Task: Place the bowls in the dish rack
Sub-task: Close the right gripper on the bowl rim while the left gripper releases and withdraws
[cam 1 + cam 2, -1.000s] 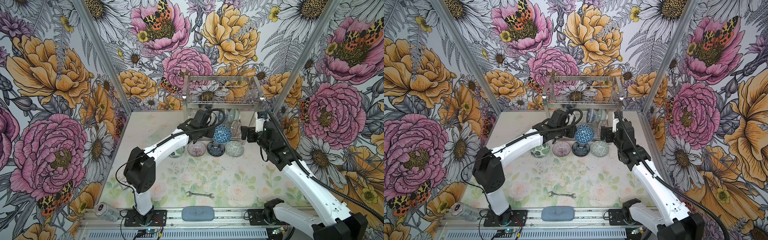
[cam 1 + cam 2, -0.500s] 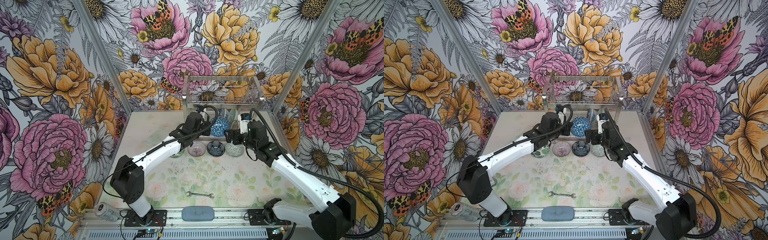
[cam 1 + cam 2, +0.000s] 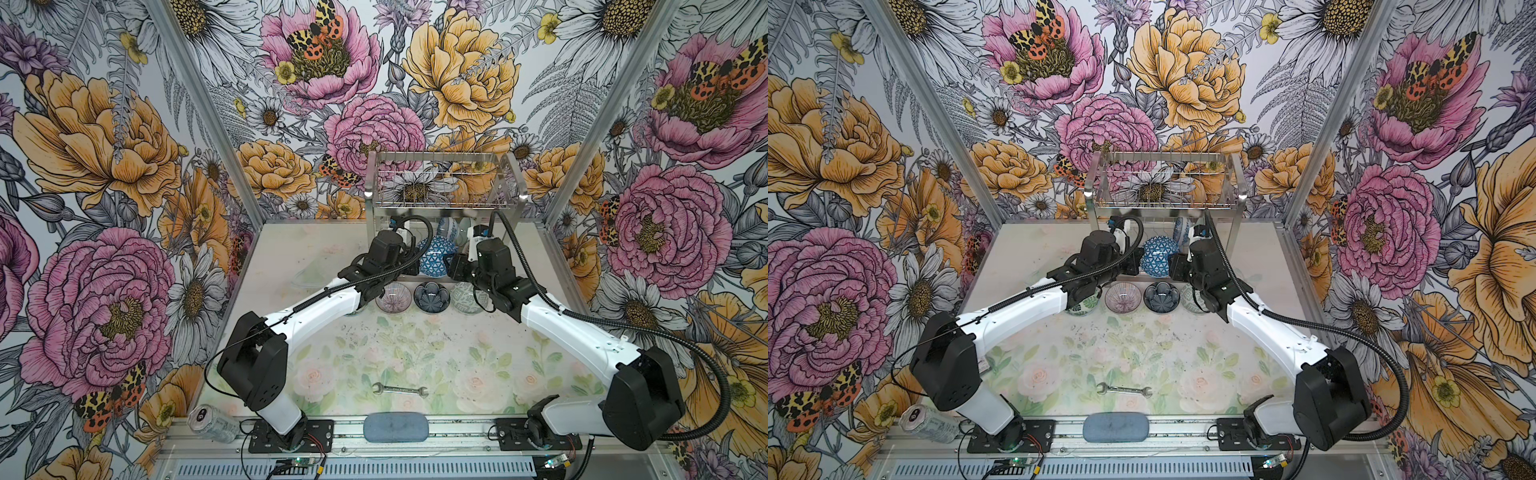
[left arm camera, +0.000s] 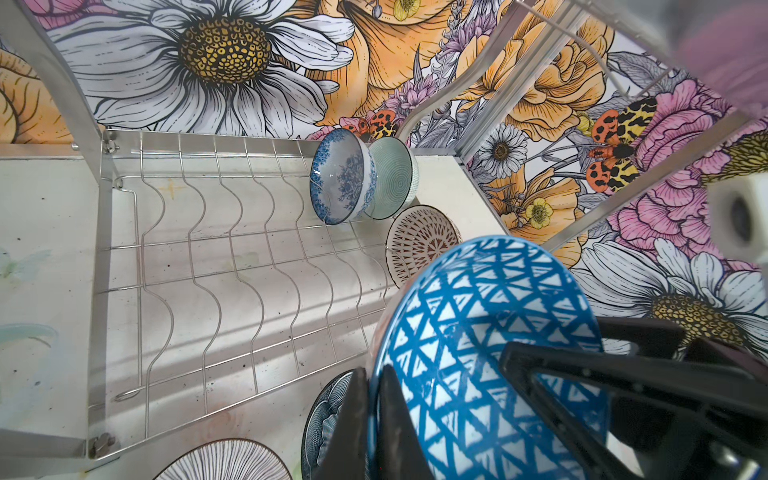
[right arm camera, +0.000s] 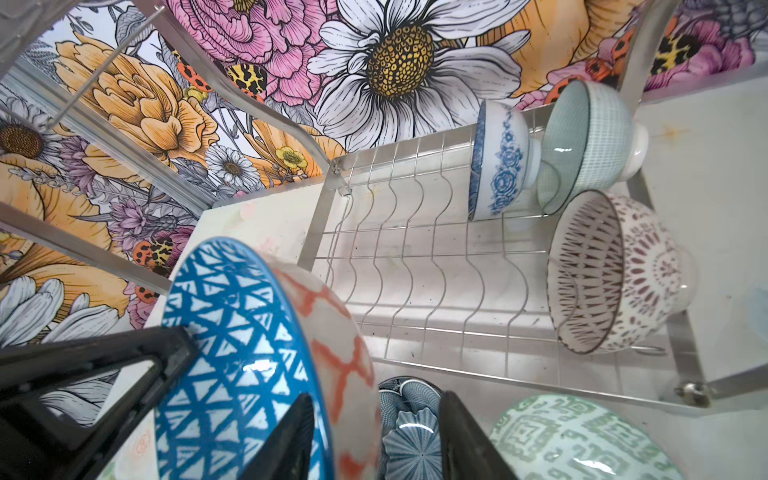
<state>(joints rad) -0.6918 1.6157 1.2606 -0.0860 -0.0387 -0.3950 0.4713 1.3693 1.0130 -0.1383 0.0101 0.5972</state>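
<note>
Floral-papered walls (image 3: pixel 104 166), pastel table (image 3: pixel 395 353): glossy blue triangle-patterned bowl (image 3: pixel 432 257) at the steel-wire dish rack (image 3: pixel 442 203).
Left gripper (image 4: pixel 374 370) pinches its thin rim, holding it on edge before the wavy lower tier; right gripper (image 5: pixel 374 395) straddles the opposite wall, jaws apart.

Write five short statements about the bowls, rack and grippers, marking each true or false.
1. The left gripper is shut on the rim of the blue triangle-patterned bowl. True.
2. The wrench lies inside the dish rack. False: it lies on the table, far from the rack.
3. The blue floral bowl, mint green bowl and red-patterned bowl stand in the rack's lower tier. True.
4. The right gripper grips the dark blue bowl. False: that bowl sits on the table; the gripper's jaws stand apart astride the triangle-patterned bowl's wall.
5. The striped bowl is in the rack's upper tier. False: it sits on the table before the rack.
</note>
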